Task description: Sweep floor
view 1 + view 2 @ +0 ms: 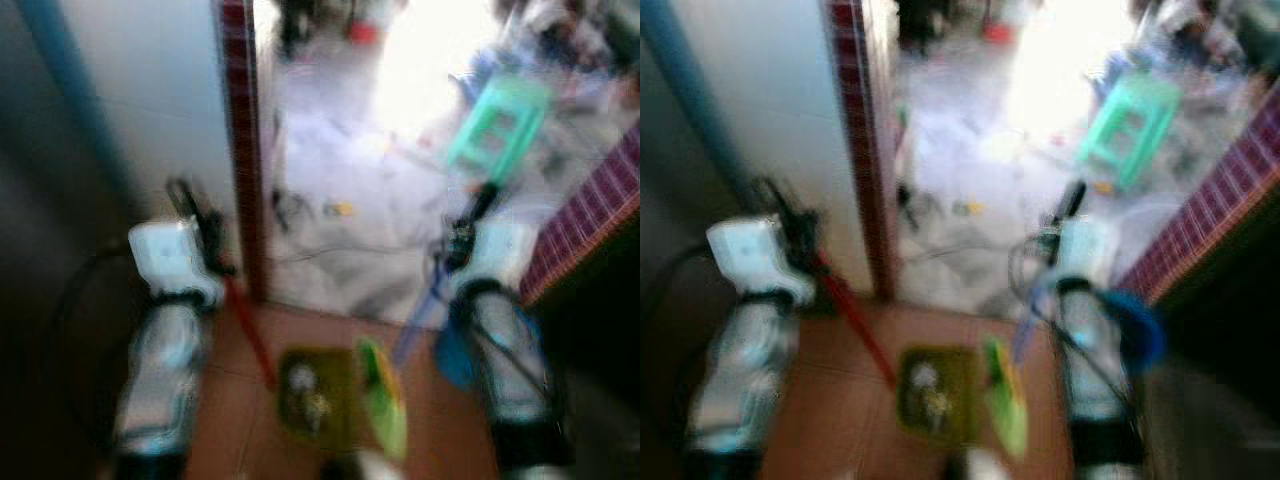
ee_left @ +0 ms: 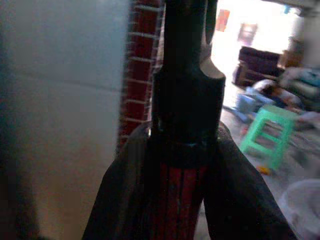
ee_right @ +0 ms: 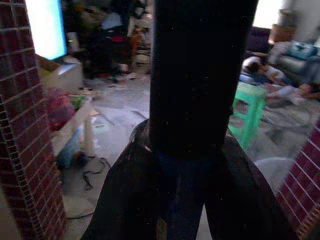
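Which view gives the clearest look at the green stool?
The left wrist view: the green stool is fairly sharp there, its seat and legs distinct beyond the left gripper. The right wrist view shows it partly hidden behind the handle; both eye views blur it.

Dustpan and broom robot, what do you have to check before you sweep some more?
1. Left gripper shut on the red handle: ok, the left wrist view shows both fingers clamped on it.
2. Right gripper shut on the blue handle: ok, seen in the right wrist view.
3. Dustpan on the floor with dirt inside: ok.
4. Green broom head beside the dustpan: ok; whether they touch, cannot tell, too blurred.
5. Doorway ahead free: not ok, cables, small bits and a green stool lie beyond it.
6. Sharp view: not ok, both eye views are blurred.
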You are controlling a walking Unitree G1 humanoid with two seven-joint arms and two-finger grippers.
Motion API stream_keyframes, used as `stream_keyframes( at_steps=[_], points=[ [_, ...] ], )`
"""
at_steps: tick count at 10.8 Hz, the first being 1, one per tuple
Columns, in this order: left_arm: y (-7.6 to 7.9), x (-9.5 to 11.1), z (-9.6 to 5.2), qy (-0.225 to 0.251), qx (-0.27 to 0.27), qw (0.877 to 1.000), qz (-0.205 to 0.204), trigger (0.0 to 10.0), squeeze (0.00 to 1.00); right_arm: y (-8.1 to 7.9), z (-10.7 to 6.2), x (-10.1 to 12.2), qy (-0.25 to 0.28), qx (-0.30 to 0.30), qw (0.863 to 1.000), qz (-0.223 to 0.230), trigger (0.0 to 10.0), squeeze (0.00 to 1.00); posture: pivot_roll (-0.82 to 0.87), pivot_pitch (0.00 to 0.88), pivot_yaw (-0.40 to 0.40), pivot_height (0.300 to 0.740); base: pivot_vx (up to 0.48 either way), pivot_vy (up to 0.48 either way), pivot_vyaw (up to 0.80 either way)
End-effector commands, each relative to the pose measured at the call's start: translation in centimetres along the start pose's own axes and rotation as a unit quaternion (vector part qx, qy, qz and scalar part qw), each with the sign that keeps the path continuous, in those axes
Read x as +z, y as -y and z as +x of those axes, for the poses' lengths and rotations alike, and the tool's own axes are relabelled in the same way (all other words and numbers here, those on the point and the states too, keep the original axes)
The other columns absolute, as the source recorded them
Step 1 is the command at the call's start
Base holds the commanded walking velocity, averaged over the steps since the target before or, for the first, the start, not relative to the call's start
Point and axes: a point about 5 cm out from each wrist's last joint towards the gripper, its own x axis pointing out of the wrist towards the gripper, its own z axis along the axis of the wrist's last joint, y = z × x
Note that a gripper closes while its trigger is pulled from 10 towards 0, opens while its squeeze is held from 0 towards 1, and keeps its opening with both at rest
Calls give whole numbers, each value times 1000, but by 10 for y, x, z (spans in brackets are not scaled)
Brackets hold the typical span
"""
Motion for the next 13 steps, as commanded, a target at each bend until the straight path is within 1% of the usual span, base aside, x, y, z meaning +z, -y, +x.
stream_keyframes(
  at_steps=[1, 2, 4, 5, 7, 8, 9, 11, 13],
  points=[
    [0, 13, 2, 28, -4, 1000, -9, 10000, 0, -2, 4, 10, 23, 2, 1000, -6, 10000, 0, -93, 0, -25, 740, 0, 274, -800],
    [0, 13, 3, 29, -4, 1000, -9, 10000, 0, -2, 4, 11, 24, 1, 1000, -8, 10000, 0, -94, 0, -21, 740, 0, 255, -800],
    [-1, 28, 5, 42, -3, 999, -4, 10000, 0, -1, 4, 18, 34, 1, 999, -11, 10000, 0, -98, 1, -18, 740, 0, 0, -800],
    [-2, 27, 3, 40, 1, 999, 1, 10000, 0, 1, 1, 15, 27, 2, 999, -17, 10000, 0, -102, 14, -24, 740, 0, 0, -738],
    [4, 22, -2, 34, -13, 999, -14, 10000, 0, 1, -3, 10, 16, 3, 1000, -18, 10000, 0, -97, 7, -40, 740, 0, 0, -769],
    [9, 21, -2, 33, -22, 999, -30, 10000, 0, 1, -4, 6, 11, 4, 1000, -18, 10000, 0, -92, 0, -43, 740, 0, 0, -800],
    [13, 21, 0, 30, -37, 998, -33, 10000, 0, -1, -4, 5, 9, 7, 1000, -21, 10000, 0, -100, 0, -40, 740, 0, 0, -800],
    [14, 23, 2, 35, -51, 997, -35, 10000, 0, 9, -3, 6, 10, -1, 999, -32, 10000, 0, -110, 0, -37, 740, 309, 0, -784],
    [15, 28, 3, 43, -50, 997, -42, 10000, 0, 16, -4, 4, 7, -8, 999, -42, 10000, 0, -110, 0, -34, 740, 337, 0, -784]
  ],
)
